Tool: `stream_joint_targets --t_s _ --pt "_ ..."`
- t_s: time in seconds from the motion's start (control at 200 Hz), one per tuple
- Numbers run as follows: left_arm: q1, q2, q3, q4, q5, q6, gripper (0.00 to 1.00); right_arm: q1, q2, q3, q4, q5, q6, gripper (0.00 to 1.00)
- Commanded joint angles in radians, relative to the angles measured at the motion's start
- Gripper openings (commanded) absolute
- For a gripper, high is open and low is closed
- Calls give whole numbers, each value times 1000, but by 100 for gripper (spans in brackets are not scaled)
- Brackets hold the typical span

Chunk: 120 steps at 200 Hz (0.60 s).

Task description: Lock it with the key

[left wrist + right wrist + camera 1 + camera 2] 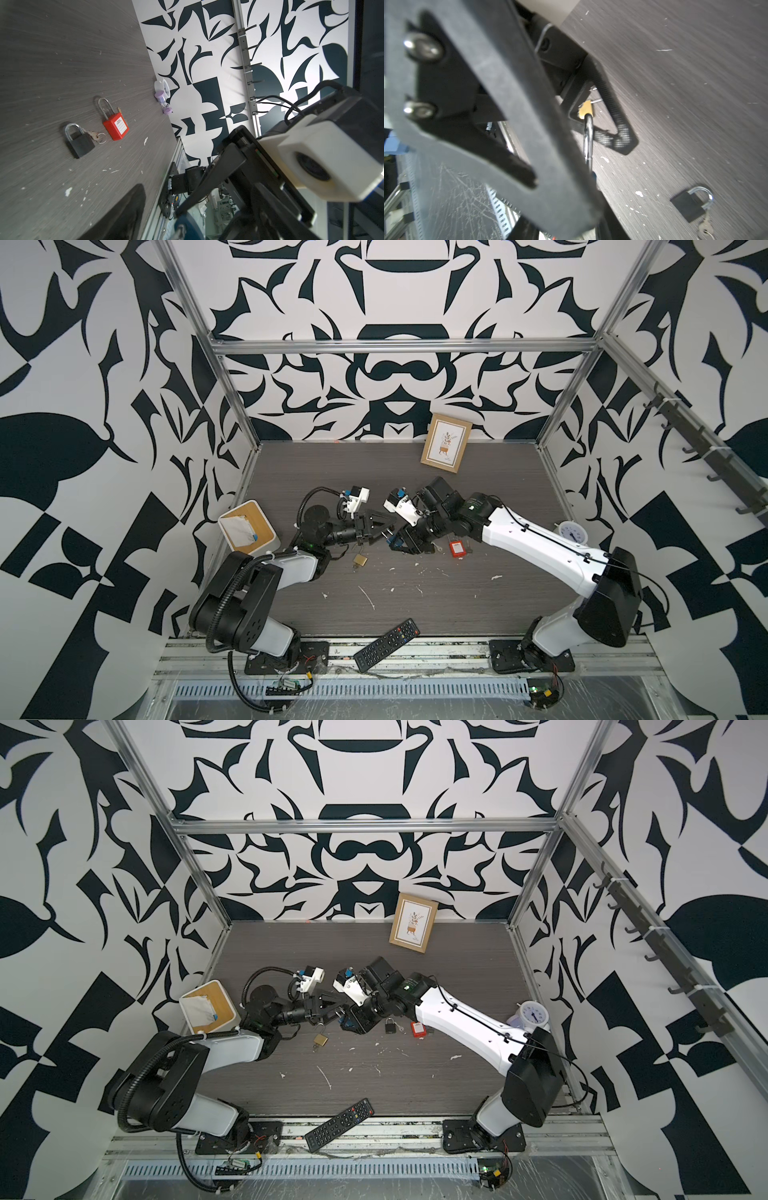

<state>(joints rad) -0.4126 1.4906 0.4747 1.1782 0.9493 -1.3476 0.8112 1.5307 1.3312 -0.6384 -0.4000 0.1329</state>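
1. Both arms had white moulded shells w/ black joint housings: left arm (pixel 291 568), right arm (pixel 540 543).
2. A thick black corrugated conduit (pixel 210 639) looped round the left shoulder; a thin black cable (pixel 536 531) was clipped along the right shell.
3. A green status light (pixel 309 546) sat on the left arm.
4. The wrist cam (pixel 332 166) was a white boxy housing w/ a dark round lens.
5. Left gripper (pixel 388 529) & right gripper (pixel 394 545) were black and wedge-shaped. One left finger (pixel 508 93) showed a grey face w/ two round silver screws (pixel 422 47).
6. The base plates (pixel 286 657) were flat and black.
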Motion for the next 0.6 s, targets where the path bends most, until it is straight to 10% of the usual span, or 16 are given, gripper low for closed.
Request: stream_joint_targets --t_s 0.0,0.595 --pt "-3 3 -18 120 31 -62 80 -1 -14 28 14 102 0 0" --pt "-37 -180 45 -468 0 217 75 61 24 94 -38 262 -100 0"
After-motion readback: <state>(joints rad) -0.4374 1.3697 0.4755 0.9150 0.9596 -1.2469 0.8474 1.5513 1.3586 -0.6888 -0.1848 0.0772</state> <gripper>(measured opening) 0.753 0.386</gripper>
